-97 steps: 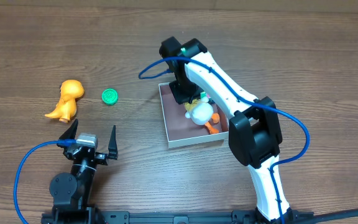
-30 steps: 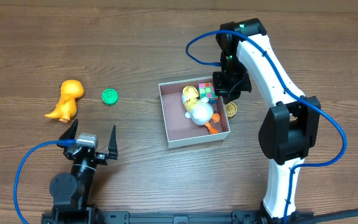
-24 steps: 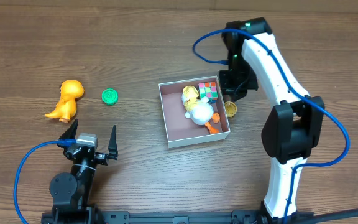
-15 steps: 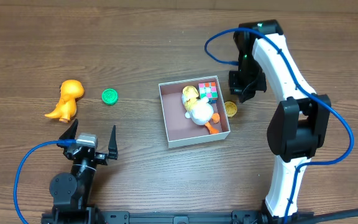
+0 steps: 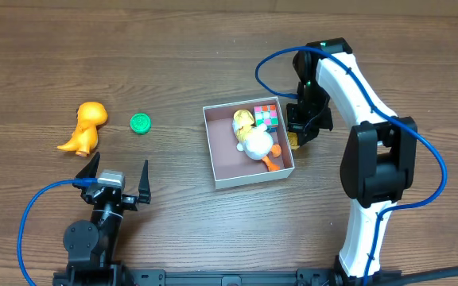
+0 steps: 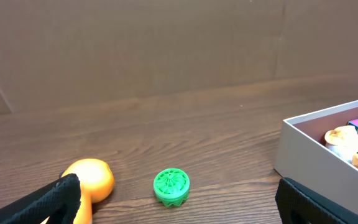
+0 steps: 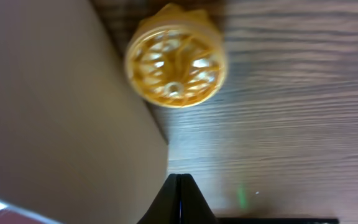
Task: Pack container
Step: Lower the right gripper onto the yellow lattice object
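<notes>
Roughly, left to right: dino and green cap lie loose on the table, well apart from the container; left gripper sits near them, jaws wide apart, empty; container is mid-table with a duck and a cube inside, floor partly bare; yellow cap lies outside it, just beside its right wall; right gripper hangs over that cap, fingers pressed together on nothing.

Step in hand, I'd say: fetching the yellow cap; next move calls for moving left with the jaws still shut, then spreading them, centring on the cap, dropping down clear of the wall, pinching, then lifting over the rim; the wall is close, so little finger room on that side; dino and green cap look like left-arm jobs.
</notes>
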Controlling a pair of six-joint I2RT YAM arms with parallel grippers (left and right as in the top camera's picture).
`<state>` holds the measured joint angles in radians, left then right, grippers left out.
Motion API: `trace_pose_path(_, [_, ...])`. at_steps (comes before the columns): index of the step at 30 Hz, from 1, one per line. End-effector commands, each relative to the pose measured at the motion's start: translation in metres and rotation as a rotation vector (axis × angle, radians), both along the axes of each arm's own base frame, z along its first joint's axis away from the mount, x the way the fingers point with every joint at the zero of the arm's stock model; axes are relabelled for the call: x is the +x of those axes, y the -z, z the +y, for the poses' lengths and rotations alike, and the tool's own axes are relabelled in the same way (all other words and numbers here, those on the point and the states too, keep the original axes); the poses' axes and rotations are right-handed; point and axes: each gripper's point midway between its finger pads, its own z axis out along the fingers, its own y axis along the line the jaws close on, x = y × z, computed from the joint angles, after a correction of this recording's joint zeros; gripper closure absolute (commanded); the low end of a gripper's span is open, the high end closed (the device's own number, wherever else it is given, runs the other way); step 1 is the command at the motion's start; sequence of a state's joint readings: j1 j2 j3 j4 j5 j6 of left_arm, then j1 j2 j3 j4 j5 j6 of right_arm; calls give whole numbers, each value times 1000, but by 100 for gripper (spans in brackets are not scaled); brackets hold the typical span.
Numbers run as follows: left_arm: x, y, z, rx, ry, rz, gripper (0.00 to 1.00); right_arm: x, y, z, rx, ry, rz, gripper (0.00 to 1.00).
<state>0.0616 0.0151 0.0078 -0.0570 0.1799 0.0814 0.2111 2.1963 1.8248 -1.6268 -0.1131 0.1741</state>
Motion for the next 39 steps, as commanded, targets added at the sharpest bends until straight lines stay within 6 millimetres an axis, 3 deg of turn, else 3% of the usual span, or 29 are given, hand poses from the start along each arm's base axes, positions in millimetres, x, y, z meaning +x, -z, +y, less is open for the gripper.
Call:
trace_pose_path(1, [0, -1, 2, 9, -10, -7, 0, -7, -6, 24, 81, -21, 8, 96])
trace_pose_path(13, [0, -1, 2, 9, -10, -7, 0, -12, -6, 59, 144, -51, 0, 96])
trace_pose_path(17, [0, -1, 2, 9, -10, -7, 0, -3, -5, 71, 200, -22, -31, 96])
trace_pose_path(27, [0, -1, 2, 9, -10, -7, 0, 16, 0, 78, 225, -20, -115, 96])
trace_pose_path(39, [0, -1, 2, 9, -10, -7, 0, 60, 5, 88, 269, -63, -305, 96])
